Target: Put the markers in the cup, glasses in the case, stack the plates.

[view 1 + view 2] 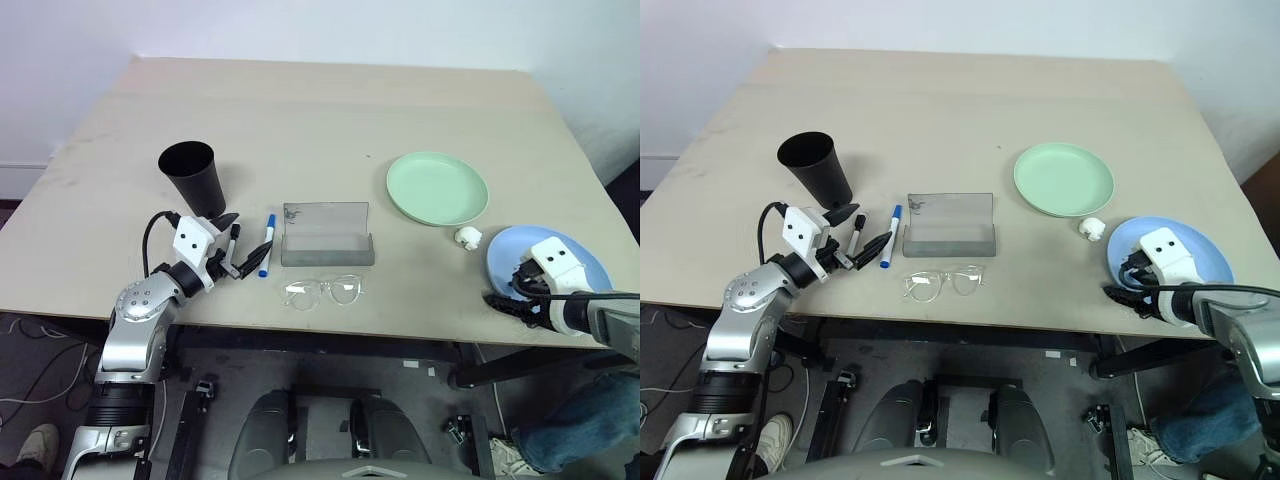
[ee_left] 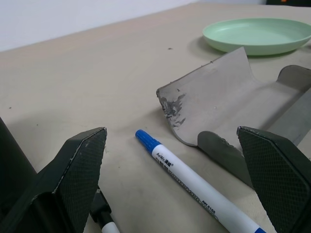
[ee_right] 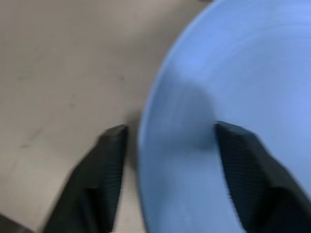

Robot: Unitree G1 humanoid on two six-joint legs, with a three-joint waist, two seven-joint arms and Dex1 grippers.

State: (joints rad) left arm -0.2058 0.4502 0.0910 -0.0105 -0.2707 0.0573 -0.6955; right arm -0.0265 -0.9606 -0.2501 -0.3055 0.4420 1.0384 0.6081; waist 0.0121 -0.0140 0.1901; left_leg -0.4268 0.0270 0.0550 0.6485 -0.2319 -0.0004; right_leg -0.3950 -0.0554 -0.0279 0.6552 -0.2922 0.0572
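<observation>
Evidently at the plate-stacking step, on a wide tan surface with nothing yet sorted. Right gripper angled down over the near rim of the blue plate, at the surface's near right edge: jaws apart and straddling the rim, one finger outside on the surface side, the other over the plate's inside, not clamped on it as far as can be seen. Next, probably: pinch the rim firmly, lift, and carry to the green plate, which lies farther back and toward the middle, apart from the blue one. Worth minding along that path: a small white lump sitting between the two plates. Also a risk of a shallow rim slipping out of a thin pinch. Over on the left, black cup upright and empty-looking. Grey case lying open mid-surface, with the clear glasses folded just in front of it, outside. Left gripper held level and spread wide, holding nothing, low beside the cup; blue-capped marker lying between its fingers, black-capped marker just beside one finger.
</observation>
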